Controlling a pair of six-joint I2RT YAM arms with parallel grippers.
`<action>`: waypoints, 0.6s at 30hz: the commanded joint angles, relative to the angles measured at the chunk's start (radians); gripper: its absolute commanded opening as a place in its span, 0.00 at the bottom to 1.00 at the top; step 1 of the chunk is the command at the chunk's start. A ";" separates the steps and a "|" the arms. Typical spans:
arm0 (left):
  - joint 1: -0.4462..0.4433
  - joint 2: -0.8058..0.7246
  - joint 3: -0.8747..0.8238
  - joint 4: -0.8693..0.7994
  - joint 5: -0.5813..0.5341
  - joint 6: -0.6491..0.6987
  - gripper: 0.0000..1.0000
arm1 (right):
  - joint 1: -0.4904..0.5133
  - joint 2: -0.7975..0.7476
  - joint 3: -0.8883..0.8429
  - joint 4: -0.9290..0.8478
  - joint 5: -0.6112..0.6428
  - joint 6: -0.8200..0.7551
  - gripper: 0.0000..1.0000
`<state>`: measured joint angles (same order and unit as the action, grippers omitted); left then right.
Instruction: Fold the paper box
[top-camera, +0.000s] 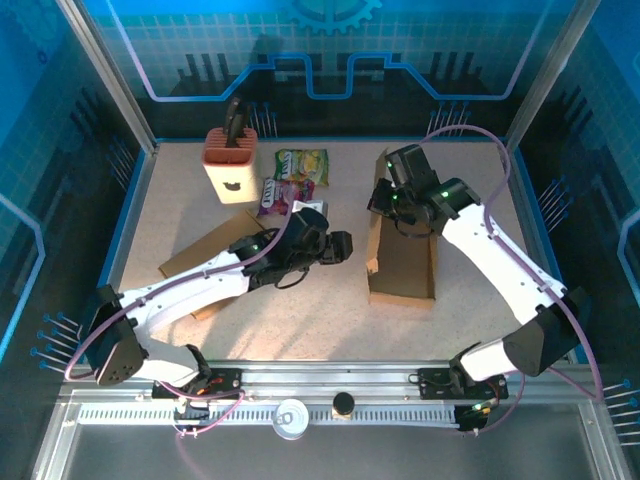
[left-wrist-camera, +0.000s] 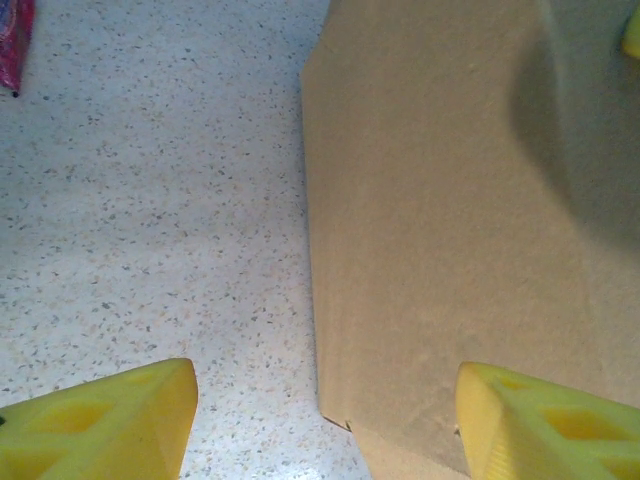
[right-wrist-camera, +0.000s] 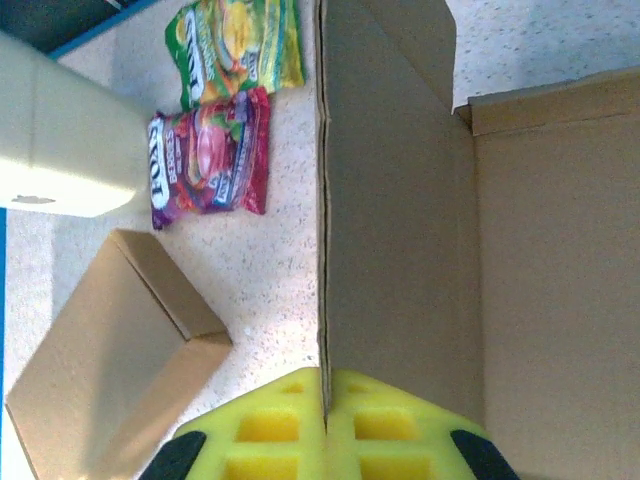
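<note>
A: Whereabouts of the box?

B: Logged at 3 o'clock off the middle of the bench. Base flat on the surface, left wall stood upright, a flap raised at the 12 o'clock end.

A: And the right pincer?

B: Clenched on the top edge of that upright wall, near its 12 o'clock end. Confirmed from the right wrist: yellow pads pressed to either side of the cardboard edge, inside of the box spread out toward 3 o'clock.

A: And the left pincer?

B: Released, partly open. Held just off the box at 9 o'clock, pointed toward the upright wall. From the left wrist: one yellow fingertip over bare bench at 7 o'clock, the other in front of brown cardboard at 5 o'clock. Contact with the wall: cannot tell.

A: Surroundings?

B: At 9 o'clock, a second carton lying flat, partly under the left arm. At 11 o'clock, red bag and green bag, edges touching. Just beside them at 10 o'clock, a block with a dark handle poking from the top. On the rail at 6 o'clock, a silvery disc and a dark knob side by side, between the arm bases.
</note>
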<state>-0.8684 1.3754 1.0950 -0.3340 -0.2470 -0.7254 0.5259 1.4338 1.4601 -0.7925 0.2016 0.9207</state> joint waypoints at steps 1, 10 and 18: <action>-0.031 -0.077 -0.072 -0.057 -0.005 0.043 0.71 | 0.039 -0.029 -0.002 -0.053 0.219 0.281 0.00; -0.077 -0.244 -0.186 -0.027 -0.027 0.195 0.79 | 0.045 0.131 0.247 -0.424 0.342 0.567 0.00; -0.166 -0.247 -0.181 0.000 -0.021 0.403 0.85 | 0.048 0.122 0.216 -0.380 0.341 0.581 0.00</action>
<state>-1.0145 1.1126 0.9062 -0.3477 -0.2573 -0.4377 0.5583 1.5646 1.6859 -1.1385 0.4980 1.4521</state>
